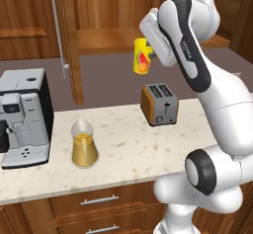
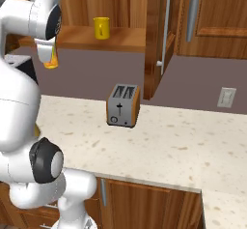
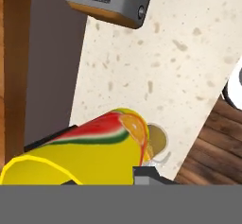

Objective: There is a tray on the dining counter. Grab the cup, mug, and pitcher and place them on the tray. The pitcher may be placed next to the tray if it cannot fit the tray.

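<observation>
My gripper [image 3: 113,180], jaws clamped on the cup [image 1: 142,55], holds it in the air above the counter [image 1: 128,144], the pitcher [image 1: 83,146] standing at its seven o'clock.

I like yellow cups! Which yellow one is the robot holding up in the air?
The tall cup with the red fruit picture and no handle, gripped above the counter. The short plain mug with a handle sits on the wooden shelf.

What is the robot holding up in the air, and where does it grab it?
The hand holds the yellow cup by its side wall, lifted above the counter.
</observation>
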